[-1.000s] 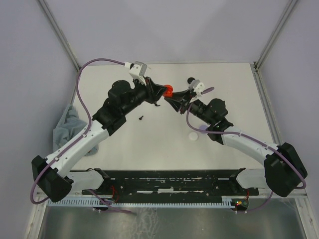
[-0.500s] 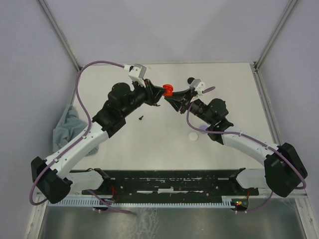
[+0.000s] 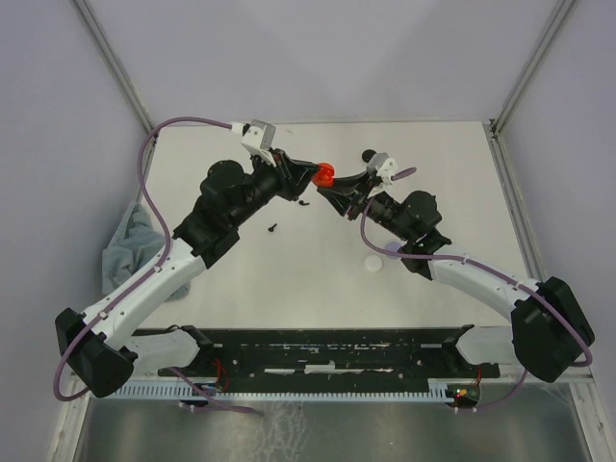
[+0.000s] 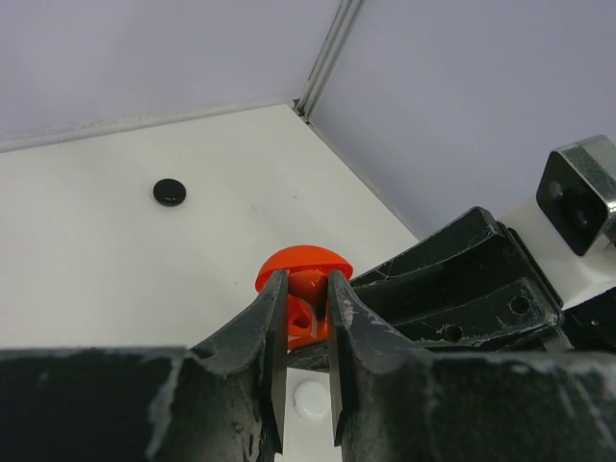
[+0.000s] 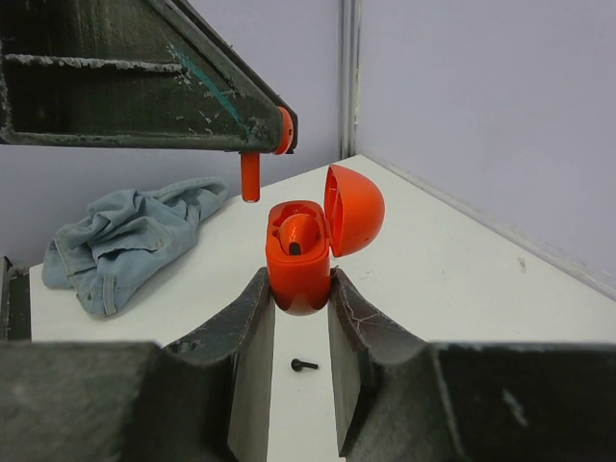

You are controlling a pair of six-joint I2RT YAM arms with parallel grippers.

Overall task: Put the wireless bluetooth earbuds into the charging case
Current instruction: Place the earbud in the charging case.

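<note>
The left gripper (image 4: 307, 281) is pinched shut on a red earbud (image 5: 250, 179). The bud's stem hangs straight down just past the fingertips. Seen from the right wrist, it sits up at 10 o'clock from the open red charging case (image 5: 298, 258), close but not touching. The right gripper (image 5: 300, 285) clamps that case upright by its lower body, with the lid (image 5: 353, 207) tipped back. From above, the two claws meet nose to nose toward 12 o'clock on the table (image 3: 452, 173). The left arm stretches from its base toward 1 o'clock, and the right arm bends up toward 10 o'clock. A black earbud (image 3: 273, 228) lies at 7 o'clock from the case, a white case (image 3: 373, 263) at 5 o'clock, and a blue cloth (image 3: 123, 246) at the table's 9 o'clock edge.
</note>
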